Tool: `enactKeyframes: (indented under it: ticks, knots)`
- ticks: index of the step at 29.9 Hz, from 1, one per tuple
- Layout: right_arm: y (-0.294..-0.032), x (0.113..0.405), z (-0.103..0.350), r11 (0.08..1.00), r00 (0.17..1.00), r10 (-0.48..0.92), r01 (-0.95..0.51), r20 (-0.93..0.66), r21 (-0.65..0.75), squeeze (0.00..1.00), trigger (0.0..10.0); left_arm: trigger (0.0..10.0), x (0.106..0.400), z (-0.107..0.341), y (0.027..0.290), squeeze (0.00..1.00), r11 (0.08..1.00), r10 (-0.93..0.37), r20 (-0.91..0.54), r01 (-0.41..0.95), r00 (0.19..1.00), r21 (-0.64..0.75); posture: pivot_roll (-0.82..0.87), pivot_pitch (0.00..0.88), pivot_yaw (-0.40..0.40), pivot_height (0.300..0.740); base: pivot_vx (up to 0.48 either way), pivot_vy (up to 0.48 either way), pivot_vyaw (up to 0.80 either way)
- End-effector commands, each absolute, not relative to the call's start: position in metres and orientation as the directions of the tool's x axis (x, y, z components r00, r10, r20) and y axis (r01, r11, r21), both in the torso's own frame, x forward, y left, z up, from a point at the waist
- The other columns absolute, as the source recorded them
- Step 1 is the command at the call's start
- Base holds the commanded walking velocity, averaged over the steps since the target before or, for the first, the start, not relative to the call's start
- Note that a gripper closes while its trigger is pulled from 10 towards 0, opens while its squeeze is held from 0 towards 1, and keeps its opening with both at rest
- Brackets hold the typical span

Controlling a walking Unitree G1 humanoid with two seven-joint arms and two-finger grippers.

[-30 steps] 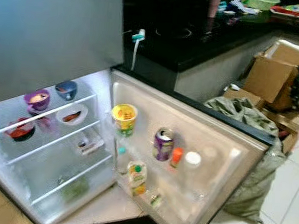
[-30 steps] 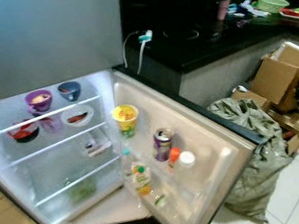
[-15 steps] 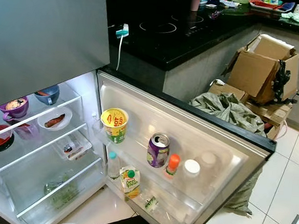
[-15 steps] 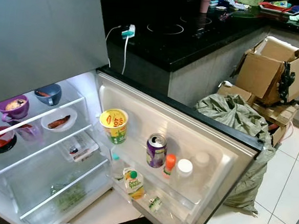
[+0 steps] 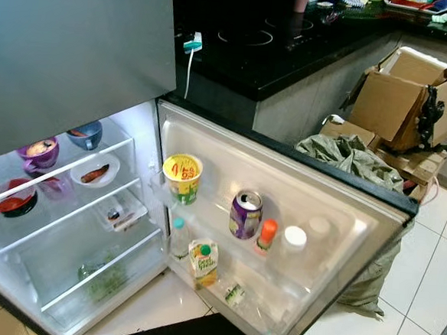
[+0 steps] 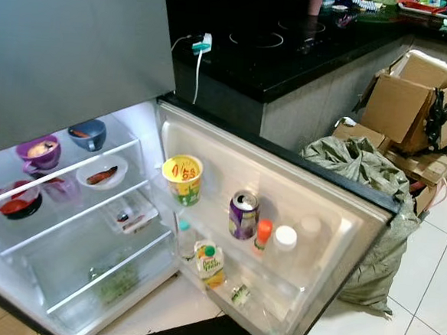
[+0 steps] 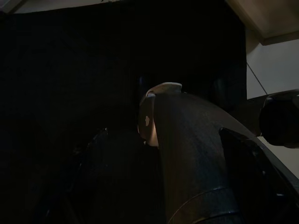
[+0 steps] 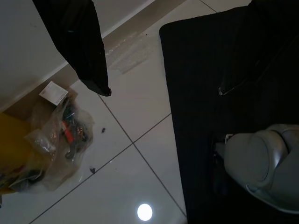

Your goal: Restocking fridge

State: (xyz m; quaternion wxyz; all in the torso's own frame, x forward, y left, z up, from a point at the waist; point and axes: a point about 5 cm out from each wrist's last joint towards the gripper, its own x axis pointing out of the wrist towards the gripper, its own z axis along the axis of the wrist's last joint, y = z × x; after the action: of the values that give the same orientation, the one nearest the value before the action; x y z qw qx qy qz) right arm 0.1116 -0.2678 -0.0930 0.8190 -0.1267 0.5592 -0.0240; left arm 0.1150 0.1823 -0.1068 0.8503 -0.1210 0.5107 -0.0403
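The fridge stands open below me, its door [image 5: 343, 214] swung out to the right. On the door racks are a yellow noodle cup [image 5: 181, 176], a purple can [image 5: 245, 214], an orange-capped bottle [image 5: 265, 235], a white-capped bottle [image 5: 293, 241], a juice carton [image 5: 204, 263] and a water bottle [image 5: 179, 237]. The shelves hold a purple bowl [image 5: 39, 153], a blue bowl [image 5: 84, 135], a white plate [image 5: 94, 174] and a red bowl [image 5: 12, 199]. Greens [image 5: 104, 278] lie in the bottom drawer. My right gripper [image 8: 162, 91] hangs open over the floor, holding nothing. The left arm is moving in the dark.
A black counter [image 5: 277, 56] with a plugged-in charger [image 5: 192, 43] runs behind the door. Cardboard boxes [image 5: 401, 95] and a green sack [image 5: 354, 161] crowd the floor to the right. A black mat [image 8: 224, 70] and a plastic bag [image 8: 56, 140] lie on the white tiles.
The head camera has shifted, so the whole picture slid and grew sharper. The fridge's contents stand where they were.
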Motion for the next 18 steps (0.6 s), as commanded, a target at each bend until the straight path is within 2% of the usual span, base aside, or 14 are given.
enactKeyframes:
  ticks: [1,11,18]
  knots:
    - [-0.2655,0.1071,-0.0952,0.969,0.357,-0.177,-0.098,-0.917,-0.225,0.00,10.0,10.0,0.0999,-0.1117,0.1788,0.00,0.964,-0.204,-0.883,-0.069,0.422,-0.256,-0.06,0.055,0.001,0.740,-0.386,0.000,0.00]
    - [-0.2650,0.1085,-0.0949,0.971,0.362,-0.171,-0.098,-0.916,-0.220,0.00,10.0,10.0,0.0993,-0.1120,0.1786,0.00,0.966,-0.201,-0.886,-0.067,0.419,-0.251,-0.06,0.054,0.001,0.740,-0.385,0.000,0.00]
    - [-0.2649,0.1080,-0.0950,0.971,0.361,-0.169,-0.097,-0.917,-0.217,0.00,10.0,10.0,0.1015,-0.1104,0.1875,0.00,0.972,-0.172,-0.884,-0.068,0.436,-0.223,-0.06,0.055,0.002,0.740,0.000,0.000,0.00]
